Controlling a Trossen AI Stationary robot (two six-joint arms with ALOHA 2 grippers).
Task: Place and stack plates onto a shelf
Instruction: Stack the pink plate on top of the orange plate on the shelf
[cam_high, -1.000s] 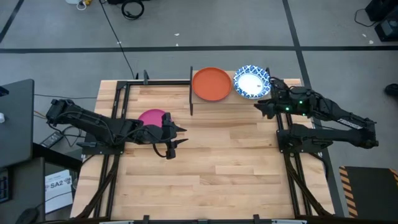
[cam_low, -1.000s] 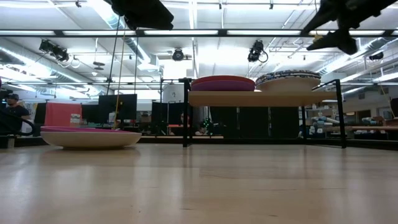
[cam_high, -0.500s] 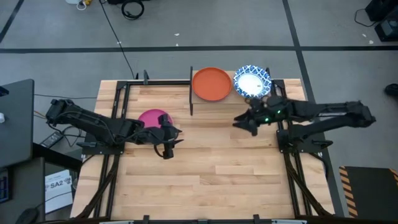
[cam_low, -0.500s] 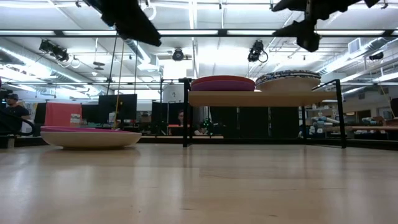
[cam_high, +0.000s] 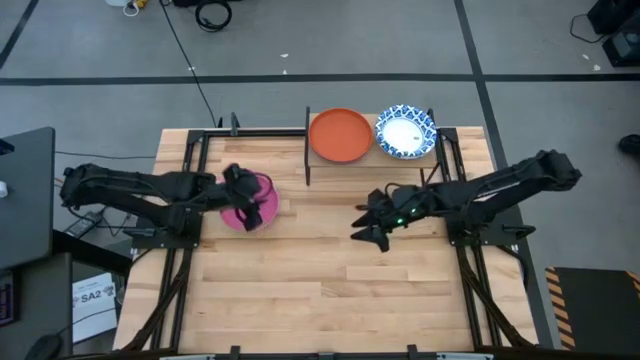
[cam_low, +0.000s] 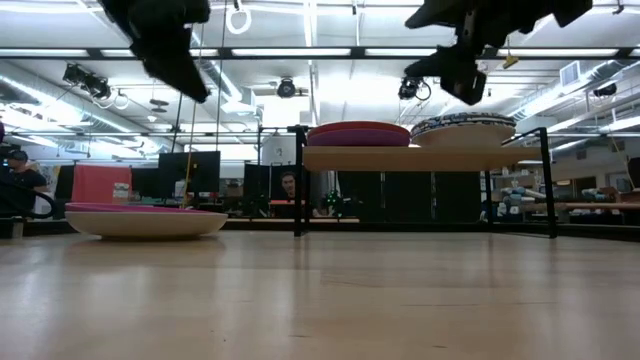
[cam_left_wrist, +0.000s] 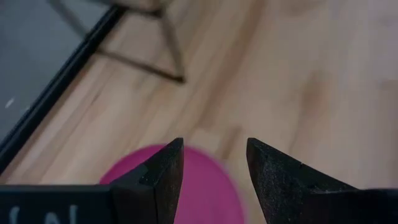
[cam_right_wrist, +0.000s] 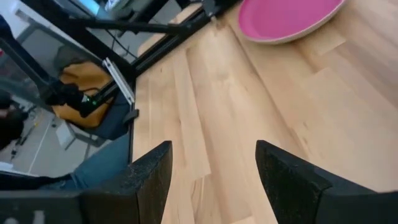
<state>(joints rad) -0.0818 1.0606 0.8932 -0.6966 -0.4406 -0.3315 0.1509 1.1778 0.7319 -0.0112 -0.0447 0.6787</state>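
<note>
Now we find the left gripper (cam_high: 243, 197), fingers open, moved over the round magenta plate (cam_high: 256, 187); right gripper (cam_high: 368, 222), open, has left the shelf (cam_low: 400, 157).

Both arms are dark, jointed and slim. The right tool (cam_high: 368, 228) has a small green light glowing just behind it; the left tool (cam_left_wrist: 211, 168) ends in two matte black, wedge-shaped fingers.

Around my arms lies a grey concrete floor (cam_high: 400, 40) crossed by dark lines; ahead, long ceiling strip lights (cam_low: 300, 52) glow above dark monitors (cam_low: 190, 170).
</note>
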